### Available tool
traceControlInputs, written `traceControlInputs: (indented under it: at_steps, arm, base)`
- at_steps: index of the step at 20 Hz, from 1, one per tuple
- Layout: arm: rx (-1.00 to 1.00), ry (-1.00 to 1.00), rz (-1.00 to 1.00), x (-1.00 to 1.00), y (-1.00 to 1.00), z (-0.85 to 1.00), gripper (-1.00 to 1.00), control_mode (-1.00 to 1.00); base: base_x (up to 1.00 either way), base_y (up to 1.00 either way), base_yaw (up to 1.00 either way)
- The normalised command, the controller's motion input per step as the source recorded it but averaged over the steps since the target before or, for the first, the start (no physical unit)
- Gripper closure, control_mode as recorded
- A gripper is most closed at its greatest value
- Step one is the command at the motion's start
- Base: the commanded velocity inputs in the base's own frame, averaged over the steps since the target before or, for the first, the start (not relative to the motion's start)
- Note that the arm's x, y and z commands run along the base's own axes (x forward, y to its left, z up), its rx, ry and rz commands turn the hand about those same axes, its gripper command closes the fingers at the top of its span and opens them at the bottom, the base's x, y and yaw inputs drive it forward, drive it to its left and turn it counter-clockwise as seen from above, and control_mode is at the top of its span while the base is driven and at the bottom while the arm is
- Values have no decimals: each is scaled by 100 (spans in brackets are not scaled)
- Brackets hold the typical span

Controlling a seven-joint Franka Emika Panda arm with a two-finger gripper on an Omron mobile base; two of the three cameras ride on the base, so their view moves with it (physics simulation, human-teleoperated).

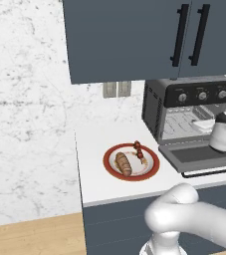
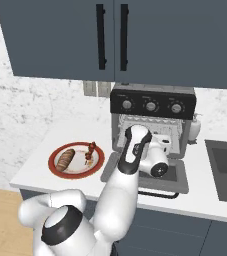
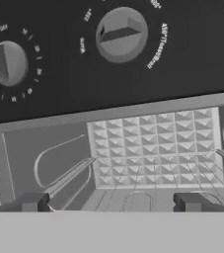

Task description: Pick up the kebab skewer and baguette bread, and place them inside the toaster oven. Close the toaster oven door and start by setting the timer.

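Although the oven door (image 1: 200, 154) lay open near the counter's front edge, nothing was loaded: skewer (image 1: 139, 149) and bread (image 1: 123, 164) sat on the plate (image 1: 110, 155). The claw (image 3: 113, 202), fingers apart and empty, faced the oven (image 2: 152, 97); loading, closing and timer remained.

my gripper (image 3: 112, 202) fingertips spread wide at bottom edge, toaster oven (image 3: 133, 148) cavity straight ahead, studded back wall, wire rack, two knobs (image 3: 121, 34) on black control strip above
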Motion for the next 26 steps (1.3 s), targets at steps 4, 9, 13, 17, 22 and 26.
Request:
traceControlInputs:
  at_steps: [4, 9, 13, 17, 22, 26]
  arm:
    - [0, 0, 0, 37, 0, -23, -100, -100]
    - [0, -5, 0, 40, 1, -14, -100, -100]
    - [0, -11, 0, 23, 0, -7, -100, -100]
    - [-2, -10, 0, 20, 0, -16, -100, -100]
    - [-7, -1, 0, 28, 0, -20, -100, -100]
    - [-10, 0, 0, 27, 0, -2, -100, -100]
  base:
    - [0, 0, 0]
    - [0, 0, 0]
    - [0, 0, 0]
    - [0, 0, 0]
    - [0, 0, 0]
    - [0, 0, 0]
